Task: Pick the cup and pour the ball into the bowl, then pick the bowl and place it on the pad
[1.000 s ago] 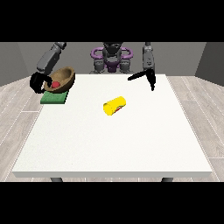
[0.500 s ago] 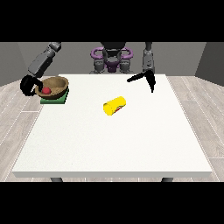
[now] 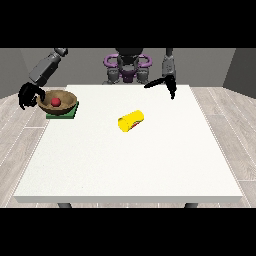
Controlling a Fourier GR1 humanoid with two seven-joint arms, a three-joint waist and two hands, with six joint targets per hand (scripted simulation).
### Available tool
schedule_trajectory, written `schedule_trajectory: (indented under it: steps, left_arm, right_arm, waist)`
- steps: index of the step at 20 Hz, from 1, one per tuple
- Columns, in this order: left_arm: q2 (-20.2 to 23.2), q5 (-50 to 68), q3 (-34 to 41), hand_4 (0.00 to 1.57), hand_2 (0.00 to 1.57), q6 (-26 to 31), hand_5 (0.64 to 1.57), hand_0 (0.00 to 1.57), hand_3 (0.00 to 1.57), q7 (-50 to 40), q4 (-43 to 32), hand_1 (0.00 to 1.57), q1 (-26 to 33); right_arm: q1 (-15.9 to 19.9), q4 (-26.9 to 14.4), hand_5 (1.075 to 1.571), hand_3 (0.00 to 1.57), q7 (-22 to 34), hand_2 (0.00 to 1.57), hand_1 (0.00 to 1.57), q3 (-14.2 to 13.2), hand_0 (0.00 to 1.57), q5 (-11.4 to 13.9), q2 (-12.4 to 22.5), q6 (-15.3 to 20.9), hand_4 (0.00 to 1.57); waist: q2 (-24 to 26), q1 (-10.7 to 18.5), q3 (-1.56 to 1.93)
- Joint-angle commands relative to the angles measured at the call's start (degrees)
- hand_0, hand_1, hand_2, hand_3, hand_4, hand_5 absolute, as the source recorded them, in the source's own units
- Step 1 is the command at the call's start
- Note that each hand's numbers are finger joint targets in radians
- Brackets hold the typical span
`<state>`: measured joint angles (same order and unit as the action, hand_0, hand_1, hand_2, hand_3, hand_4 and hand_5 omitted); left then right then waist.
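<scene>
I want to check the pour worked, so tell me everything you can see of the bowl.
The bowl is round, brown and wood-like, standing upright on the green pad near the table's far corner at the view's left. A red ball lies inside it. The black hand at the view's left is at its outer rim, fingers curled there; whether they grip it cannot be told.

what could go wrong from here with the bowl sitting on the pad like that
1. The bowl sits on the green pad near the table's left edge, and the hand at the view's left is at its rim; pulling away sideways might drag or tip it.
2. A tip could spill the red ball.
3. The yellow cup lies on its side and may roll.
</scene>
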<state>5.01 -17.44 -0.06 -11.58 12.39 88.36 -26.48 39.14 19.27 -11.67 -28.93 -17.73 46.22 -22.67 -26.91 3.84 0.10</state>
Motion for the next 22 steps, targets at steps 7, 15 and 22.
schedule_trajectory:
  steps: [7,15,22]
  left_arm:
    - [1.33,2.82,1.21,0.0,0.0,3.29,1.567,0.0,0.0,-2.09,2.69,0.0,0.31]
    - [1.23,0.92,0.33,0.0,0.0,2.14,1.565,0.0,0.0,-6.76,8.94,0.0,0.21]
    - [1.52,1.17,1.32,0.0,0.0,1.46,1.565,0.0,0.0,-4.7,11.79,0.0,2.55]
  right_arm:
    - [0.67,-1.24,1.569,1.02,1.42,1.57,1.57,1.64,1.57,1.29,0.34,-0.27,0.73]
    - [-1.1,-2.86,1.554,1.15,0.27,1.49,1.57,3.83,1.57,5.66,3.51,7.23,0.0]
    - [0.66,-2.08,1.487,0.24,-0.37,0.41,0.0,4.26,0.0,6.7,7.77,5.28,0.0]
  waist:
    - [-0.54,0.15,-0.03]
    - [-2.16,0.04,0.01]
    - [-4.31,-1.68,0.0]
